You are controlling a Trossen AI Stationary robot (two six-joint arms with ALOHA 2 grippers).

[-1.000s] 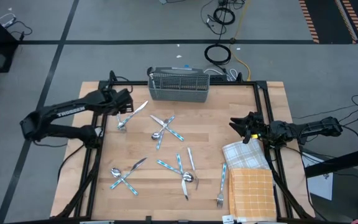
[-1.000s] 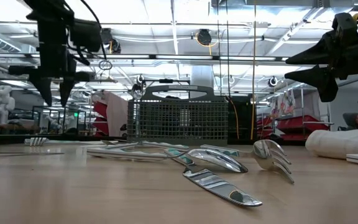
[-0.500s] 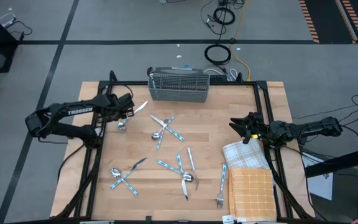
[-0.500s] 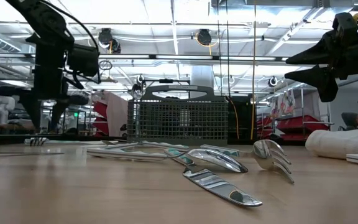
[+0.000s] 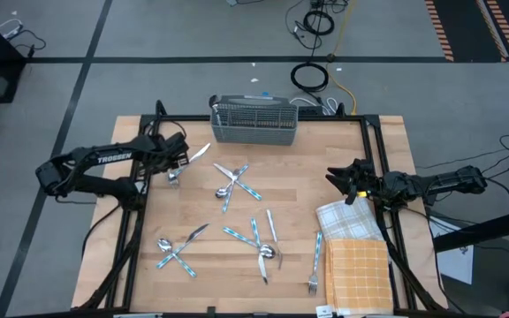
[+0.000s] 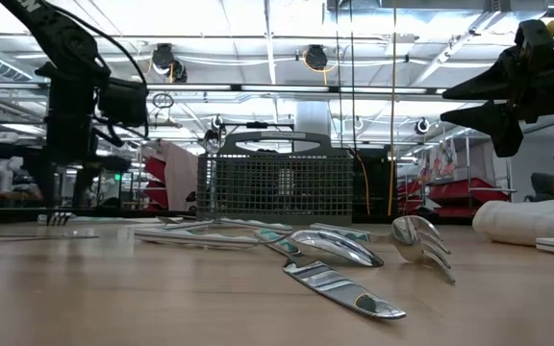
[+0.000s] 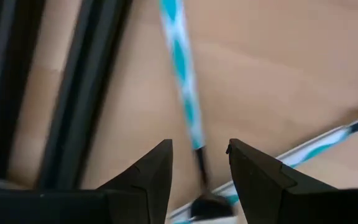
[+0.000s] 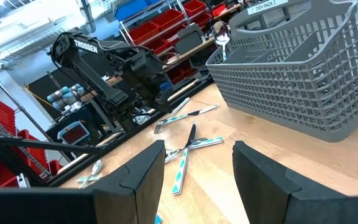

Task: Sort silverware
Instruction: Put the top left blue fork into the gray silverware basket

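Note:
Several pieces of silverware with light blue patterned handles lie scattered flat on the wooden table (image 5: 294, 168): a crossed cluster (image 5: 233, 182), another (image 5: 256, 240), a pair (image 5: 178, 251) and a fork (image 5: 315, 261). My left gripper (image 5: 178, 157) is low over the table's far left part and open. In the left wrist view (image 7: 199, 163) its fingers stand on either side of one blue handle (image 7: 180, 68) without touching it. A knife (image 5: 198, 152) lies just beside it. My right gripper (image 5: 338, 179) hangs open above the table's right side.
A grey wire-mesh caddy (image 5: 254, 122) stands at the far edge in the middle. A white checked cloth (image 5: 347, 221) and an orange one (image 5: 358, 274) lie at the near right corner. Black frame rails (image 5: 132, 225) run along the table's left and right edges.
My left gripper has come down toward the table at the far left, over the blue-handled piece near the left rail, and has shifted slightly toward the near edge. The silverware lies as before.

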